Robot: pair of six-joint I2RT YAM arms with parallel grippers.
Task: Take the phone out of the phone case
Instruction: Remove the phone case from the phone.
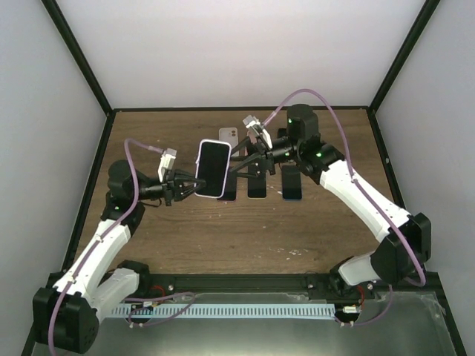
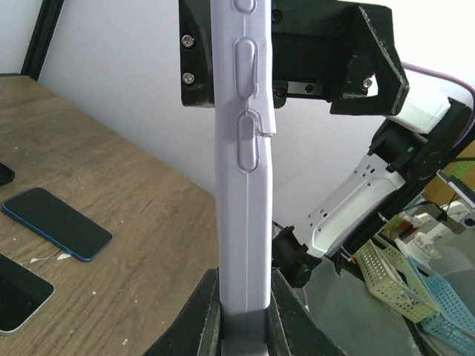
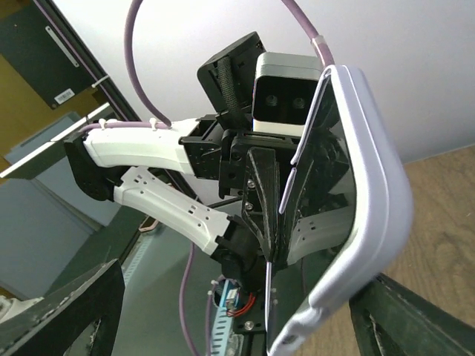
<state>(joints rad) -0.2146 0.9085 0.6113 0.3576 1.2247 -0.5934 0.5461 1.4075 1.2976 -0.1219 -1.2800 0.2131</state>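
L pincer [image 1: 187, 188] pinches lower end of lilac phone case [image 2: 241, 222], phone [image 1: 213, 170] inside, lifted clear of worktop [image 1: 297, 230]. This likely gives R pincer [image 1: 239, 167], spread astride far end, access to peel case off.

White walls [image 1: 237, 44] are enclosing a wooden table [image 1: 223, 237].
Black frame posts [image 1: 78, 55] are running up the corners, soft even light is falling across the brown wood, and pastel plastic baskets [image 2: 390, 276] are sitting beyond the table's edge.
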